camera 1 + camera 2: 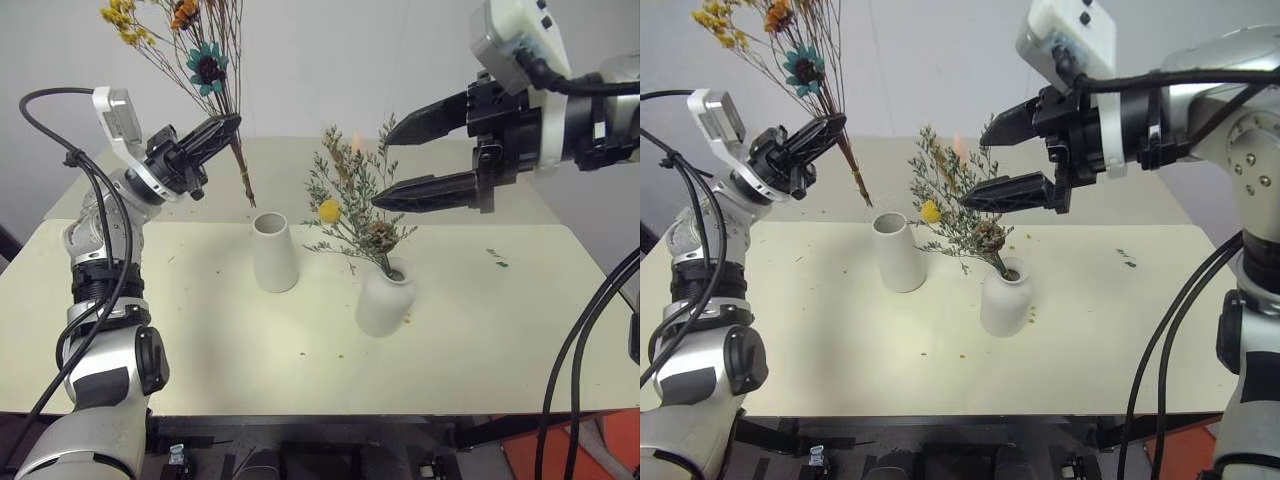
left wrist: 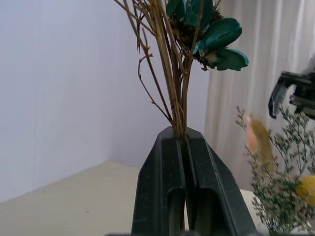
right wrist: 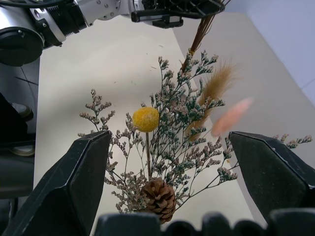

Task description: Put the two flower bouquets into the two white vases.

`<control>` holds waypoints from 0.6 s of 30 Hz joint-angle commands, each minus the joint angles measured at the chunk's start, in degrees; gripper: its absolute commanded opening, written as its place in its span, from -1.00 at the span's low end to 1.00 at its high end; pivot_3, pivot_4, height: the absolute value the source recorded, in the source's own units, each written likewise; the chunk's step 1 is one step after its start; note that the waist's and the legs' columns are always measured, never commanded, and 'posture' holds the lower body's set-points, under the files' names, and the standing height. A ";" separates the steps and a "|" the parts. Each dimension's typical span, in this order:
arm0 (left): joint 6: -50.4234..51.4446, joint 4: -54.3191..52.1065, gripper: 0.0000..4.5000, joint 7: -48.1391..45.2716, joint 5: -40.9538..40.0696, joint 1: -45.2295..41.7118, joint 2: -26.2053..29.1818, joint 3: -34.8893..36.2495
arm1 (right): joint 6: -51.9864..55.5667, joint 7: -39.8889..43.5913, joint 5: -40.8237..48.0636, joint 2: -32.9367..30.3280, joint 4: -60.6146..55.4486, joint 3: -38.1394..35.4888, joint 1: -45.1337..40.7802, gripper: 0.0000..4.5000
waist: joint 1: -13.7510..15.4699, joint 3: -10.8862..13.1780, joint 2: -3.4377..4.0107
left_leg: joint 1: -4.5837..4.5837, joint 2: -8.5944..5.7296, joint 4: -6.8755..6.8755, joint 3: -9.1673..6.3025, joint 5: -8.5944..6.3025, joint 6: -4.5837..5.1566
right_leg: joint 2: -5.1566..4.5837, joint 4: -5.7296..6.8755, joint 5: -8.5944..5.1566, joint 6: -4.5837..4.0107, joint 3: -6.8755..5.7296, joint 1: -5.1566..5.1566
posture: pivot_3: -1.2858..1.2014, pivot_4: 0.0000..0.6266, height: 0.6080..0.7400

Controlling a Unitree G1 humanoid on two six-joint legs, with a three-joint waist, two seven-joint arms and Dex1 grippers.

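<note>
Left wrist view: left gripper (image 2: 184,142) clamped on yellow-orange bouquet (image 2: 170,73) stems; right gripper (image 1: 412,162) jaws apart, empty.

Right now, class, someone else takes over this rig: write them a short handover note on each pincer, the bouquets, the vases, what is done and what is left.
Left pincer: shut on the yellow-orange bouquet, gripping its stems, held in the air above and behind the tall vase.
Right pincer: open, holding nothing, hovering over the grey-green bouquet.
Done: grey-green bouquet stands in the squat vase.
Left: lower the yellow-orange bouquet's stems into the tall vase, which stands unfilled on the table, then release.
</note>
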 commanded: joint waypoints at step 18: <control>-14.04 9.27 -0.99 -4.32 6.35 -0.27 -4.20 -3.13 | 1.30 -3.16 1.45 -1.66 -3.03 -3.77 0.67 1.00 | -0.02 0.00 0.00 | -0.01 0.02 0.00 -0.02 0.00 0.01 | 0.01 0.00 0.00 0.00 -0.01 -0.01 | 0.03 -0.52 1.00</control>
